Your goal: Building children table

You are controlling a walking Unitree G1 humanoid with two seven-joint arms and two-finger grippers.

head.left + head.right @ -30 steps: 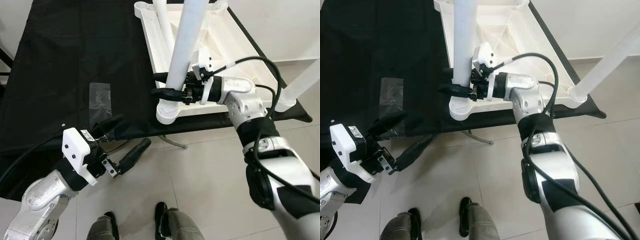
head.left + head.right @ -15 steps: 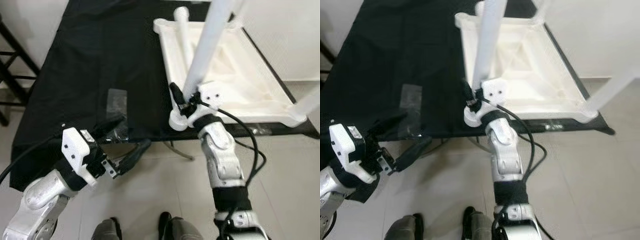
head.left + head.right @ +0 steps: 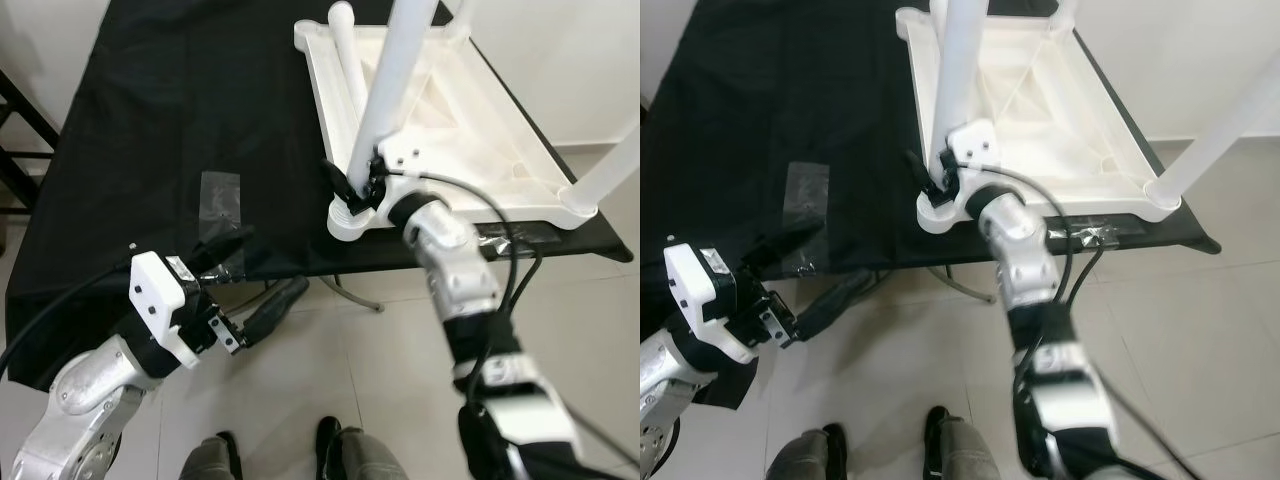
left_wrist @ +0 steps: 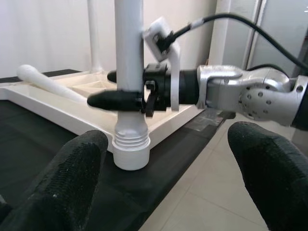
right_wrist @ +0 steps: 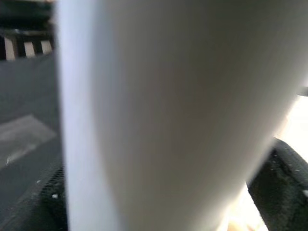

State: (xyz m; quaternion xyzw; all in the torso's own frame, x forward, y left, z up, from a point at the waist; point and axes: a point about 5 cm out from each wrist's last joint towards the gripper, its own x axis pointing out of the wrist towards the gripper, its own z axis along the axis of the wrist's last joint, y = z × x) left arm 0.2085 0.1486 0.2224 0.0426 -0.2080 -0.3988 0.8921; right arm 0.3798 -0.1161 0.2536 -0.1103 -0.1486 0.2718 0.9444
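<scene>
Right claw clamps the white leg above its corner socket; crooked twisting could cross-thread it.

Close up against a white table leg — smooth, rounded, blurred by nearness. Black fingers of the right gripper pressed to either side of it. Beyond, dark cloth with a pale transparent patch — and a dark railing at the far edge.
</scene>
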